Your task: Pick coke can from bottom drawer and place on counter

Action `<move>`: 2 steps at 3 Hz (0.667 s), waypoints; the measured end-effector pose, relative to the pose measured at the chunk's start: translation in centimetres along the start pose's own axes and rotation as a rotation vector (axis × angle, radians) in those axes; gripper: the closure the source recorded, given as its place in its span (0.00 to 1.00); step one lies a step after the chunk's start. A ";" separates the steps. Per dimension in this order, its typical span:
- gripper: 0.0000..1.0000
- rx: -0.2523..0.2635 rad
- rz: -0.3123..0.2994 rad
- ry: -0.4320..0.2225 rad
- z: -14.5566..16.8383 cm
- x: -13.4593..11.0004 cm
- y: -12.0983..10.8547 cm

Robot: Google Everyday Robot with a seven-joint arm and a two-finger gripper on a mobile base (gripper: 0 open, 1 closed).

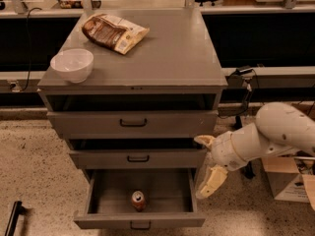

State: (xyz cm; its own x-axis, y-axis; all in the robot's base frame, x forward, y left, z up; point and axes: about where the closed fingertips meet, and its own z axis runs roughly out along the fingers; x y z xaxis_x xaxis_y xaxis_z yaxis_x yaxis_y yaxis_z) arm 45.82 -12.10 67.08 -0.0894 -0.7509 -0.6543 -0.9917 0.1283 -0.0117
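Down in the open grey metal bottom drawer (93,221) the small red coke can (138,200) stands upright, my pale gripper (207,161) gaping beside it over speckled floor (29,173).

Cream hand (199,167) beside grey drawer (138,223); can (138,200) seemingly red.

Robot test area, of the lab or workshop sort.
Grey metal three-drawer cabinet (133,124) stood on a speckled hard floor (34,171); long dark-fronted benches (266,38) lay behind, loose cables (247,85) hung at right, and a cardboard box (285,178) sat on the floor. White robot arm (275,132) was at right, its gripper (209,161) just beside the cabinet's lower right edge, fingers spread apart.
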 end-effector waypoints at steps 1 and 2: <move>0.00 0.037 0.006 -0.008 0.7 0.3 -1.2; 0.00 0.011 -0.024 -0.008 1.9 0.1 -1.1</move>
State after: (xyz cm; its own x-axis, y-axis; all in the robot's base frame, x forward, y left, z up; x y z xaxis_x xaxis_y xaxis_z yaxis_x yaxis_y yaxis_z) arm 47.11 -11.11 65.59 -0.0649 -0.7485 -0.6600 -0.9924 0.1175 -0.0356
